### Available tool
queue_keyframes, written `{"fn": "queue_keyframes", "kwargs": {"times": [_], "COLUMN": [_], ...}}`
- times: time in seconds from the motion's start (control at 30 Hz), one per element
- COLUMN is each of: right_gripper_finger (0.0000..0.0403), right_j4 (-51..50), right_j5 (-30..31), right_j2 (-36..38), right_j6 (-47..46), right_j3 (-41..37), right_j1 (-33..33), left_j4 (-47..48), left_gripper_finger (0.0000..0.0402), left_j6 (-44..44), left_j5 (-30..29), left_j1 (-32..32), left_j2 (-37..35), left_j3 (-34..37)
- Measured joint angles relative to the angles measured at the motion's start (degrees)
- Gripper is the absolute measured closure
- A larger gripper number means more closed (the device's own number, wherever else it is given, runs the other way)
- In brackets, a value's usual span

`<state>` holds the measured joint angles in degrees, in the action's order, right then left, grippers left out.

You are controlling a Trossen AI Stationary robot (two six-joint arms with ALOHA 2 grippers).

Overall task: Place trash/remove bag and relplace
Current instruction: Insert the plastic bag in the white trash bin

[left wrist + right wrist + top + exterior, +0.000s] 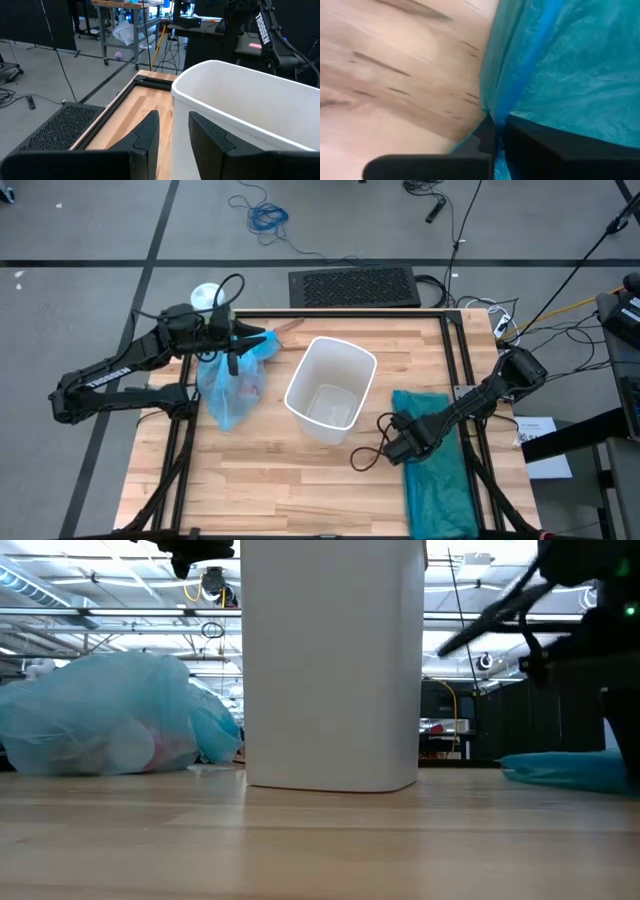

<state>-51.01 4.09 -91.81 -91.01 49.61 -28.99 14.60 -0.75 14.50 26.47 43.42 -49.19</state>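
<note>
The light-blue bag (228, 388), holding pale and reddish trash (140, 748), lay on the wooden table (260, 470) to the left of the upright white wastebasket (330, 388), just beside it but apart. The left gripper (268, 338) hovered above the bag's far end, pointing toward the wastebasket; its fingers (146, 132) stood slightly apart with nothing between them, the basket rim directly ahead. A darker teal bag (440, 470) lay flat on the table to the right of the wastebasket. The right gripper (397, 448) sat low at that bag's left edge, its fingers (487, 131) closed on a fold of the teal plastic (570, 65).
</note>
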Motion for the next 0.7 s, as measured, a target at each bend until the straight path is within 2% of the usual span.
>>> {"fn": "queue_keyframes", "kwargs": {"times": [0.23, 0.53, 0.7], "right_gripper_finger": [0.0353, 0.0236, 0.0197], "right_j4": [-2.43, -6.74, -5.91], "right_j5": [0.38, 3.55, 5.1], "right_j2": [0.0, 0.0, 0.0], "right_j6": [0.62, 0.14, 0.36], "right_j3": [2.53, 2.53, 2.53], "right_j1": [0.0, 0.53, 1.78], "left_j4": [0.06, 0.08, 0.08], "left_gripper_finger": [0.0299, 0.0299, 0.0299], "left_j6": [-0.04, -0.07, -0.18], "left_j5": [0.0, 0.0, 0.0], "left_j1": [-0.01, 0.01, -0.01], "left_j2": [0.0, 0.02, 0.07], "left_j3": [0.0, 0.0, 0.0]}}
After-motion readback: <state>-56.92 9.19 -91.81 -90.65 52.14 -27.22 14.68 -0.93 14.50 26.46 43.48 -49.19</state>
